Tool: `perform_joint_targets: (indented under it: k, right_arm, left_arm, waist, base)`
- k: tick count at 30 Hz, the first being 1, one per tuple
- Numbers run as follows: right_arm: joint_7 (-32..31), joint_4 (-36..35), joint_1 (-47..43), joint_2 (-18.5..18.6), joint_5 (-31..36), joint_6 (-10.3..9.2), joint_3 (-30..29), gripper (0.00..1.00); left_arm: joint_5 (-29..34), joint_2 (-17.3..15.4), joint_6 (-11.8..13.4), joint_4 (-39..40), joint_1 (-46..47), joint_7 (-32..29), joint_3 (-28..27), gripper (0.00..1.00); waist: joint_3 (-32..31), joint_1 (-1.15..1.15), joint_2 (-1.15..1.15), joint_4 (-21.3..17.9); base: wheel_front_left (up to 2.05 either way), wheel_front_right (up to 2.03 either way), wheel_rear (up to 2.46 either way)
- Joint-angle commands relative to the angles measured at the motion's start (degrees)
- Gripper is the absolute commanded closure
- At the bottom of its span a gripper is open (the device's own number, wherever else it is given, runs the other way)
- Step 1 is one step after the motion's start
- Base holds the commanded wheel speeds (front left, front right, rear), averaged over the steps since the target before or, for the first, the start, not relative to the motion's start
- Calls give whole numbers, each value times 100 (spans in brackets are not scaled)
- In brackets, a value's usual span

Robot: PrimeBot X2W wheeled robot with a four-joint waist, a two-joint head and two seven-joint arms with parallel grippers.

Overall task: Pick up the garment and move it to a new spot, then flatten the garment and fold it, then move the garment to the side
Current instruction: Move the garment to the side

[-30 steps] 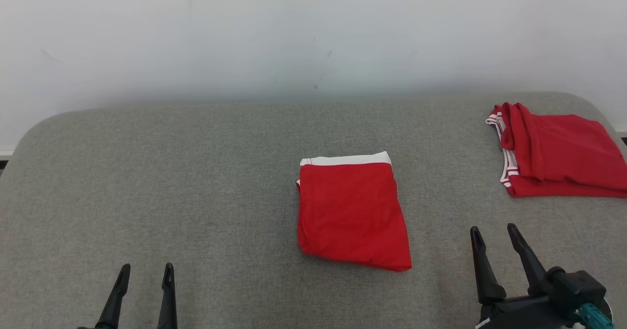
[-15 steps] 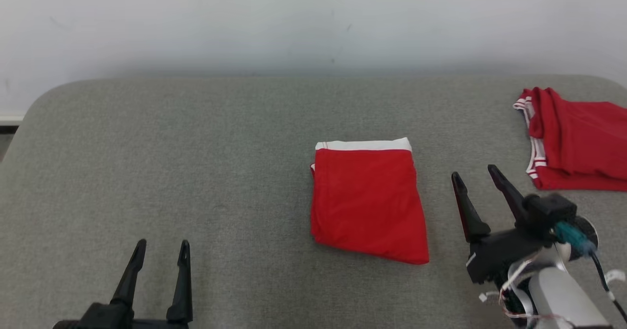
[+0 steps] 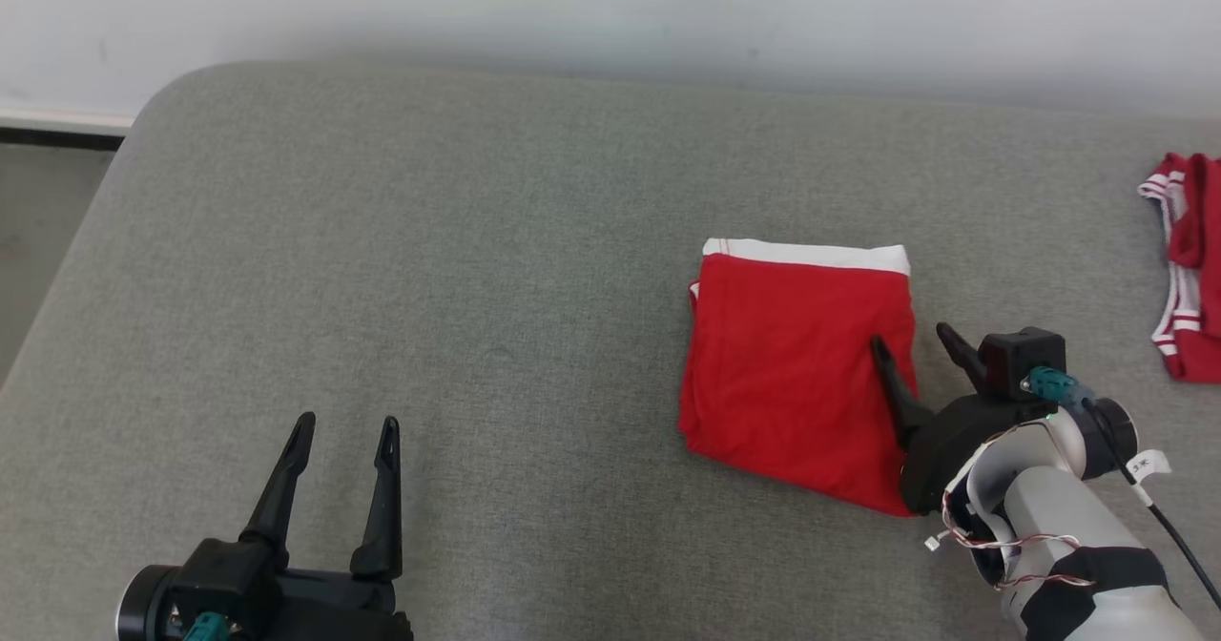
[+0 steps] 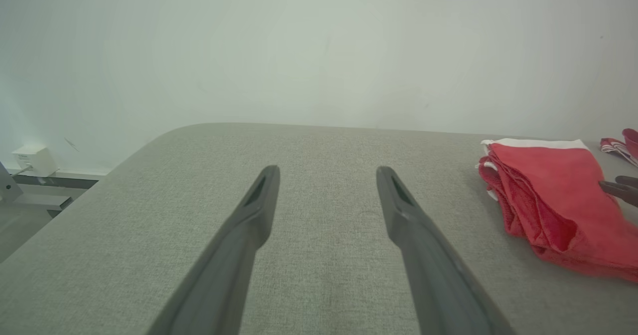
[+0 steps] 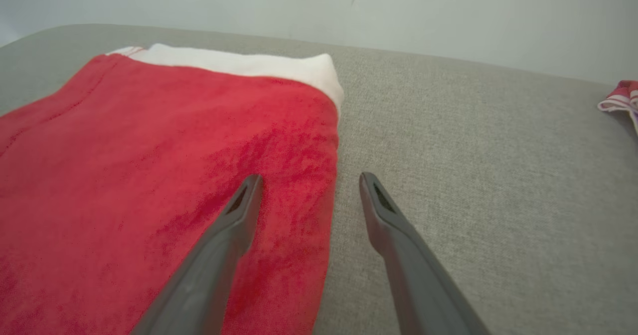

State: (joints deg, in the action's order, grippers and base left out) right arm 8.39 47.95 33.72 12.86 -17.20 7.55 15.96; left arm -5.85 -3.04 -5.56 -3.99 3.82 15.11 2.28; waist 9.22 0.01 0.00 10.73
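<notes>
The garment (image 3: 792, 364) is a red folded piece with a white band along its far edge, lying on the grey cushioned surface (image 3: 477, 269). It also shows at the right of the left wrist view as the garment (image 4: 548, 195), and it spreads across the left of the right wrist view as the garment (image 5: 149, 175). My right gripper (image 3: 911, 341) is open and straddles the garment's right edge, one finger over the red cloth and the other over the grey surface; from its own wrist, the right gripper (image 5: 309, 180) holds nothing. My left gripper (image 3: 345, 423) stands open at the lower left, far from the garment.
A second red garment with white striped trim (image 3: 1188, 307) lies at the far right edge. The surface's rounded left corner (image 3: 153, 116) drops to the floor. A white wall (image 3: 610, 11) runs behind. A small white box (image 4: 35, 159) sits by the wall.
The head camera has turned and tilted, shifting the whole picture. My right gripper has moved in from beside the garment to over its right edge. Both grippers stay open.
</notes>
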Motion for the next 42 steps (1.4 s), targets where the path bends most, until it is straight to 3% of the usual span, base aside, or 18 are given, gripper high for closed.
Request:
perform_joint_targets:
  k: [1,9,10,11,12,21,27,32,42]
  right_arm:
    - [26,113,62,-27,-37,-17,36,0]
    - [165,1104,149,-227,-294,-17,272,0]
    - [181,1221,123,-313,-379,-16,387,15]
    - [176,1262,110,-356,-432,-3,466,79]
    - [170,1290,113,-377,-502,-3,527,100]
    - [223,1016,839,122,-668,-20,1261,100]
    - [-25,418,1541,903,-858,-18,2098,100]
    - [-211,-24,1994,1496,-1086,-18,2466,100]
    - [-316,-481,2710,2849,-1575,-18,2709,100]
  left_arm:
    - [-31,5,8,-8,89,0,-13,0]
    - [-53,12,36,-32,147,0,14,0]
    - [-60,13,39,-35,170,0,1,0]
    - [-59,14,39,-34,179,0,-2,0]
    - [-62,13,39,-32,182,0,-7,0]
    - [-129,16,49,45,347,-1,18,0]
    - [-97,14,37,135,540,0,88,0]
    - [-83,13,37,259,728,-2,-6,0]
    - [182,-98,-51,636,1049,0,-37,0]
  waist:
    - [154,-1,0,159]
    - [208,-1,0,188]
    - [217,-1,0,161]
    - [223,-1,0,146]
    - [231,-1,0,127]
    - [582,-1,0,-146]
    - [1114,-1,0,-516]
    - [1484,-1,0,-832]
    - [2081,-1,0,-1472]
  base:
    - [0,0,0]
    - [0,0,0]
    - [0,0,0]
    - [0,0,0]
    - [0,0,0]
    - [0,0,0]
    - [0,0,0]
    - [0,0,0]
    - [0,0,0]
